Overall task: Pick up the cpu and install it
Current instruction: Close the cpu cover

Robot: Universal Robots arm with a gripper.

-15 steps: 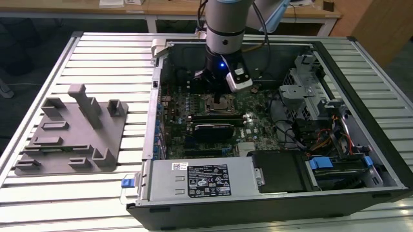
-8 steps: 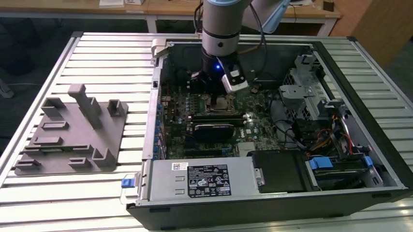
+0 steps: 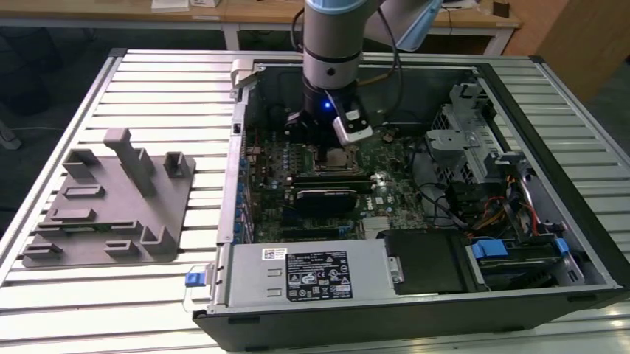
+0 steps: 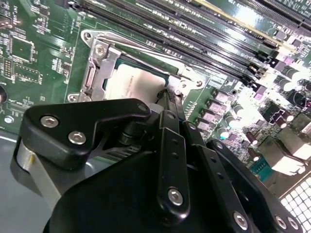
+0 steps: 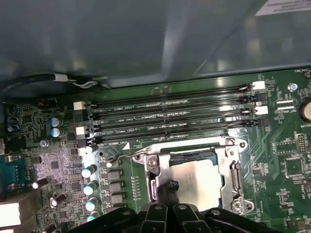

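Bench [image 3: 147,96] carries an open PC case [image 3: 551,96], with a grey tray [image 3: 108,199] on the exterior view's left, well apart from the work. The motherboard [image 3: 394,192] lies flat in the case floor and the arm [image 3: 335,44] comes straight down over it.

The socket frame [image 5: 228,165] sits just beside the memory slots [image 5: 170,116]. The cpu [image 5: 197,182] lies flat inside that frame with its silver top up, so it looks seated in the socket and not carried. Whether the frame is latched cannot be told.

Key relation: the cpu is directly under the tool [image 5: 170,187], not off to a side. In both wrist views the tips sit over the cpu's edge on the side facing the row of capacitors [image 5: 90,189], off its centre. Touching or just above cannot be told. The cpu is square, so it has no long axis to align to; its edges run parallel to the memory slots.

Tool state: narrow, fingers [image 4: 167,104] drawn together, nothing seen between them.
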